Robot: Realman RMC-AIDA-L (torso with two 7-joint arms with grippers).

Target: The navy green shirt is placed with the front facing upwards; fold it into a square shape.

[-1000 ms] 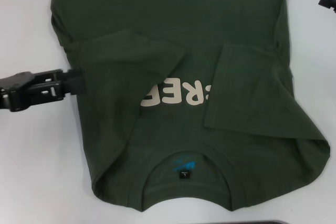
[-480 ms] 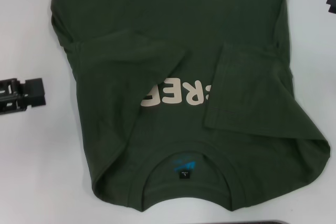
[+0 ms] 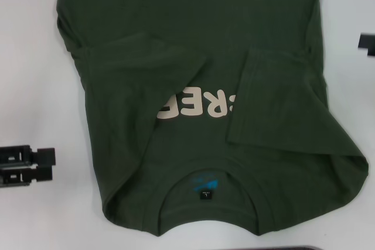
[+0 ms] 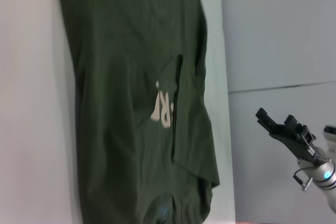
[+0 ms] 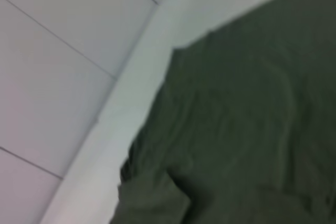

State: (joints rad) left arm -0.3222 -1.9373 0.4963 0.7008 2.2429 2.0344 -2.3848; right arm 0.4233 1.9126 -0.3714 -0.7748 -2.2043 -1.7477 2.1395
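Head camera looks steeply down from above, close on the shirt [image 3: 205, 86] spread over the white table [image 3: 35, 57], collar at the near edge. Left wrist camera sits off the table's left side, farther back, facing right across the whole shirt. Right wrist camera sits off the shirt's right side, facing left across it. All three share the shirt.
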